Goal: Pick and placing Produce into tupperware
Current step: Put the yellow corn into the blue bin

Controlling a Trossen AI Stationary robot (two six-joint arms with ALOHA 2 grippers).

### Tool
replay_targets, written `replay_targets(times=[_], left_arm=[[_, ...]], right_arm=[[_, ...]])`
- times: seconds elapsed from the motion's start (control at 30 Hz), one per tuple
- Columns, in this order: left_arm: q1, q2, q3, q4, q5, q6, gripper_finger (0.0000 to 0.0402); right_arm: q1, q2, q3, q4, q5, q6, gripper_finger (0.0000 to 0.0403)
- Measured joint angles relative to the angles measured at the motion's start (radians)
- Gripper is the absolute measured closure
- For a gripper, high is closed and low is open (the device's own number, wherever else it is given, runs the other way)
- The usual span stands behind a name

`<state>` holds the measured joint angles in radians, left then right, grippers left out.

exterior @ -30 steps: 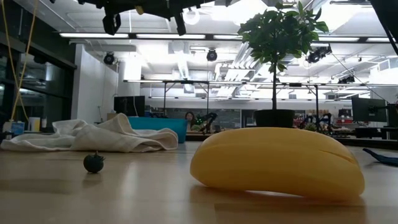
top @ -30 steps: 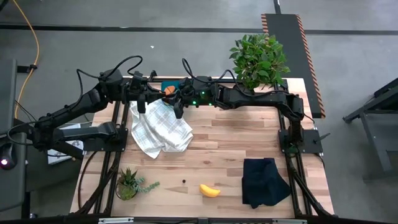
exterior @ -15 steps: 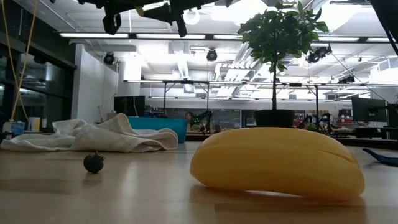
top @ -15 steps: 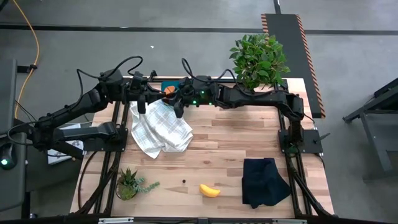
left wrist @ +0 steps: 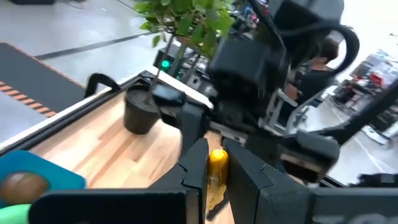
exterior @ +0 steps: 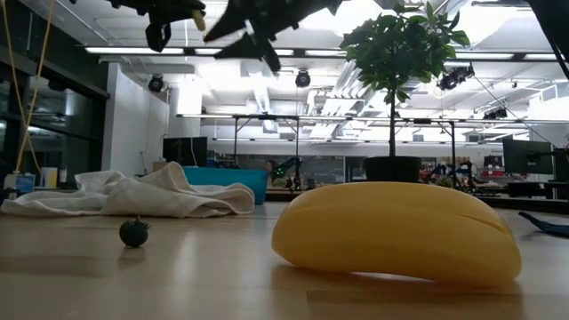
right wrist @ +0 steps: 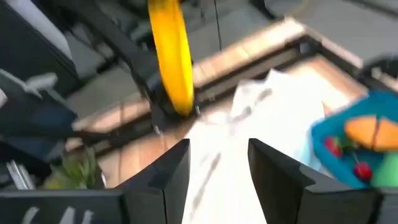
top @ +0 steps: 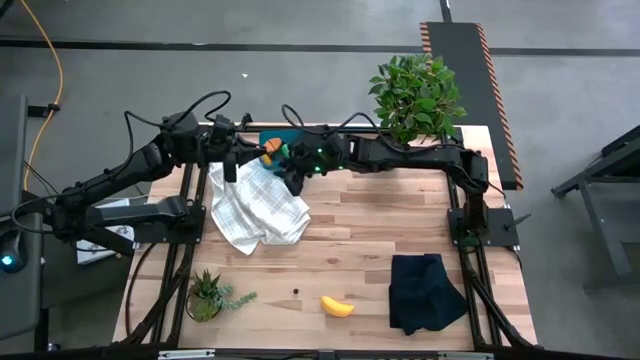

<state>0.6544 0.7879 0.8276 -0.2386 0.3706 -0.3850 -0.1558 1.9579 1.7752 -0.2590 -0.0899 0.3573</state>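
The left gripper (left wrist: 214,150) is narrow, clamped on a small yellow banana (left wrist: 217,167) that hangs down between its fingers. From above, this gripper (top: 228,165) hangs over the edge of the white checked cloth (top: 258,205), and the fruit it holds shows at its fingertips. The right wrist view shows that banana (right wrist: 171,56) best: a long curved shape seen end to end, its long axis hanging down, across the gripper holding it.

Just beside it, the right gripper (top: 291,172) hovers at the cloth's other edge. Its fingers (right wrist: 180,163) stand apart with nothing between them; only cloth shows through the gap.

Close behind both grippers sits the teal box (top: 280,138). From above only an orange carrot (top: 272,146) and a green piece are clear in it. The right wrist view adds a red strawberry (right wrist: 334,147) next to the carrot (right wrist: 370,132), and the left wrist view shows a brown kiwi (left wrist: 25,185).

Well apart from both grippers, near the front of the desk (top: 380,225), a second banana (top: 337,306) lies flat, its long axis roughly across the desk, with a tiny dark berry (top: 296,292) nearby. The low view shows this banana (exterior: 396,233) broadside and the berry (exterior: 134,232) resting on the wood.
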Motion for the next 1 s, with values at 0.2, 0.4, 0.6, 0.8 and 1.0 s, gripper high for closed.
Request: replay_targets(times=[0.2, 0.4, 0.6, 0.8, 1.0], left_arm=[[0.001, 0.036, 0.001, -0.001, -0.044, 0.011, 0.0367], [0.001, 0.111, 0.003, -0.006, -0.071, 0.014, 0.0367], [0.068, 0.195, 0.077, -0.114, -0.102, 0.068, 0.0367], [0.168, 0.307, 0.181, -0.222, -0.106, 0.118, 0.0367], [0.211, 0.428, 0.265, -0.263, -0.121, 0.15, 0.0367]], right_arm=[[0.021, 0.0, -0.001, -0.134, -0.035, -0.036, 0.0251], [0.061, 0.0, -0.001, -0.204, -0.036, -0.059, 0.0252], [0.094, 0.0, -0.002, -0.279, -0.022, -0.071, 0.0252], [0.1, 0.0, -0.002, -0.292, -0.021, -0.061, 0.0252], [0.104, 0.0, -0.002, -0.323, -0.02, -0.069, 0.0252]])
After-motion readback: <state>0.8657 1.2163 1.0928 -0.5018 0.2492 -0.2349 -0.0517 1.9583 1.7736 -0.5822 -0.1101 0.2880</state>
